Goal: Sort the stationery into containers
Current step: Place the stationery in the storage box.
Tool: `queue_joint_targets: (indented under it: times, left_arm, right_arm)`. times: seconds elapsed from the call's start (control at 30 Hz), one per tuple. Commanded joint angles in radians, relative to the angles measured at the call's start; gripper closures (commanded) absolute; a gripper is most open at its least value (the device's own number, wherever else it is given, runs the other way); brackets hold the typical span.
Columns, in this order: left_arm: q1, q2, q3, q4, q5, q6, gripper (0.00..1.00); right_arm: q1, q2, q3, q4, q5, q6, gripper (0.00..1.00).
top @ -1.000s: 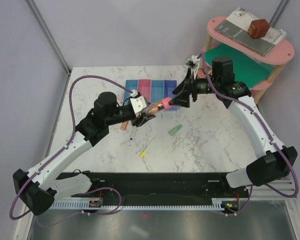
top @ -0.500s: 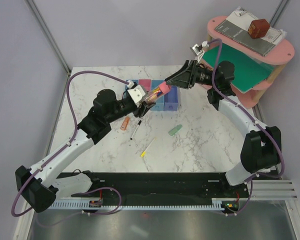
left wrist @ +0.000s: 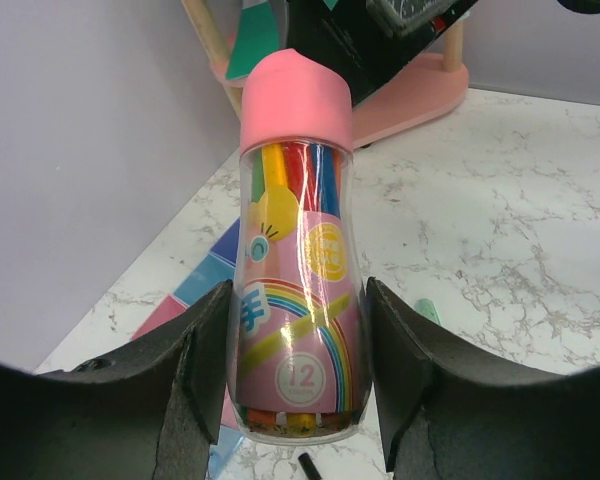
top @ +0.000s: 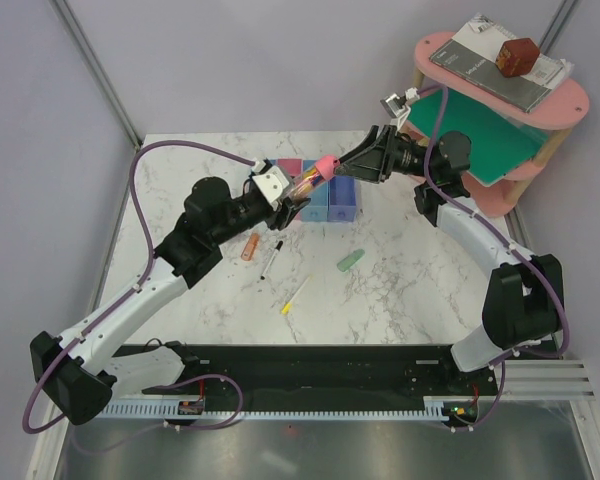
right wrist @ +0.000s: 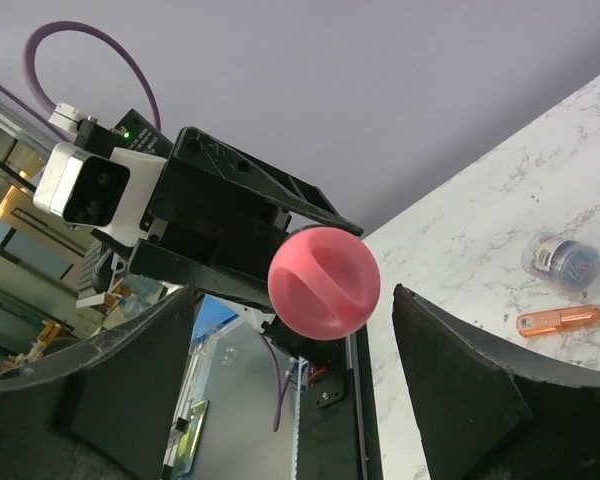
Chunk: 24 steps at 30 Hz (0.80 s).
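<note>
My left claw (left wrist: 298, 310) is clamped on a clear tube (left wrist: 298, 220) of coloured sticks, held off the table and, seen from above, over the row of bins (top: 345, 200). My right claw (right wrist: 292, 298) stands apart, its fingers either side of the tube's pink cap (right wrist: 323, 282) with gaps showing. A green eraser (top: 351, 261), yellow pencil (top: 295, 296) and pen (top: 272, 259) lie on the marble table (top: 420, 280).

I can read 1 number: "12", in a white circle at 6 o'clock on the label (left wrist: 280, 335) of the pink-capped tube (left wrist: 296, 120). At 9 o'clock on that label is a white character that looks like 手. The yellow badge (left wrist: 325, 250) at 1 o'clock carries print too small to read. So do the papers (top: 470, 60) on the pink shelf (top: 570, 100).
</note>
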Motion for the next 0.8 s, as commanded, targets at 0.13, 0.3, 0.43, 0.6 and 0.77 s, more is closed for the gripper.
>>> queue_joint_targets:
  times: [0.13,0.3,0.43,0.6,0.77]
  left_arm:
    - [-0.004,-0.014,0.051,0.095,0.001,0.001,0.98]
    - [-0.004,-0.020,0.045,0.095,0.009,-0.009,0.98]
    - [-0.004,-0.022,0.041,0.094,0.009,-0.004,0.98]
    - [-0.004,-0.023,0.034,0.097,0.013,-0.007,0.98]
    - [-0.004,-0.021,0.032,0.099,0.015,-0.007,0.98]
  right_arm:
    - [0.009,-0.031,0.008,-0.029,0.007,-0.063,0.18]
    - [0.020,-0.005,0.040,-0.027,0.018,-0.063,0.24]
    - [0.027,0.004,0.051,-0.027,0.021,-0.063,0.29]
    - [0.033,0.013,0.063,-0.027,0.021,-0.063,0.36]
    - [0.038,0.018,0.063,-0.026,0.027,-0.066,0.48]
